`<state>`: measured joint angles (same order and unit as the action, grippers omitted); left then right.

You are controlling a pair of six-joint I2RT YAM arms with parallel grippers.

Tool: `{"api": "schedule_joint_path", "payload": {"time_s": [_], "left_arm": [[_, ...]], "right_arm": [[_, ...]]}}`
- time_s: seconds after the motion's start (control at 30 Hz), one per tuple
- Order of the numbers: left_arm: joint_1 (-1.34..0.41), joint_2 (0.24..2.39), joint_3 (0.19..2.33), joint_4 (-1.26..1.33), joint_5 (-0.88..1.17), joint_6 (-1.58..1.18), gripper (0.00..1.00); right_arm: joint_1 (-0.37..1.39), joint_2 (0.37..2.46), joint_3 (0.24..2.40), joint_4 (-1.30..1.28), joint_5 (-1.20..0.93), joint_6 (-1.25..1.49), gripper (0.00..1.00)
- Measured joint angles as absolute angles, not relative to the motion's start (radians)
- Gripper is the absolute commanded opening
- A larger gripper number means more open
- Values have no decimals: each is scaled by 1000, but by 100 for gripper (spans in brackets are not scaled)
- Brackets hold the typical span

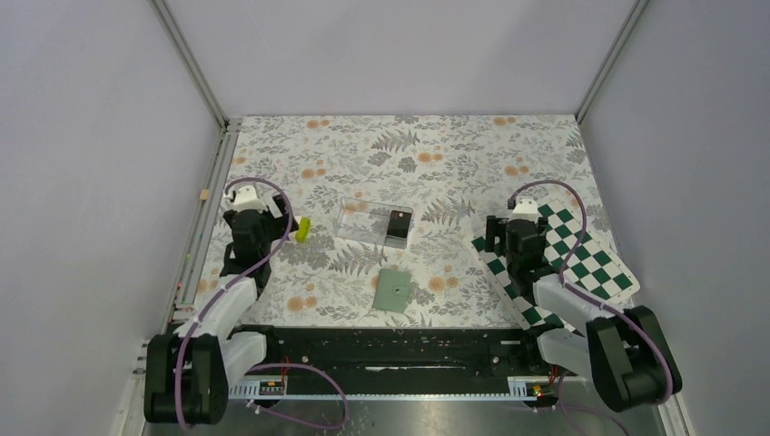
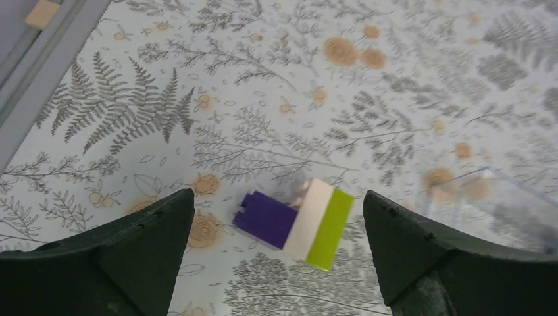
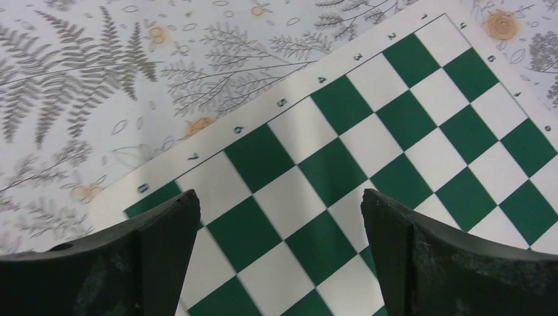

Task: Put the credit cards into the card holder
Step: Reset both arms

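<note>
At the left of the table my left gripper (image 2: 278, 197) hangs released, jaws spread wide and holding nothing. A purple, white and lime block (image 2: 293, 222) lies on the fern-print cloth (image 1: 472, 154) under the gap. On the right, my right gripper (image 3: 279, 197) is just as slack over the chequered board (image 3: 368, 138).

The credit cards (image 1: 398, 225) show as one dark rectangle inside the clear box (image 1: 359, 221) at mid-table; I cannot tell how many are there. The card holder (image 1: 393, 289) lies flat just nearer, snap dot up and no pockets showing.

My worry is the box. A finger could catch its wall and shove the whole thing, or fail to get under a card lying flat. The holder looks light, so it may slide when I pry it open. Swinging the left arm rightward could also knock the block.
</note>
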<state>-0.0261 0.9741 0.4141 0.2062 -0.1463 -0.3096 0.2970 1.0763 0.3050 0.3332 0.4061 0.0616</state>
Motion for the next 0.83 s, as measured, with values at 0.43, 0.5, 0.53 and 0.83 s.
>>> {"api": "schedule_joint_path", "payload": {"time_s": [0.43,0.5,0.53,0.83], "left_arm": [[-24,1346,226,874,-154,-121,99],[-24,1347,230,896,-127,-103,99],[-24,1348,233,904,-114,-96,99],[-25,1348,237,937,-65,-67,99]], "right_arm": [[40,1357,267,860,284,39,98],[40,1357,267,887,269,50,98],[40,1357,267,895,267,52,98],[40,1357,266,934,259,62,98]]}}
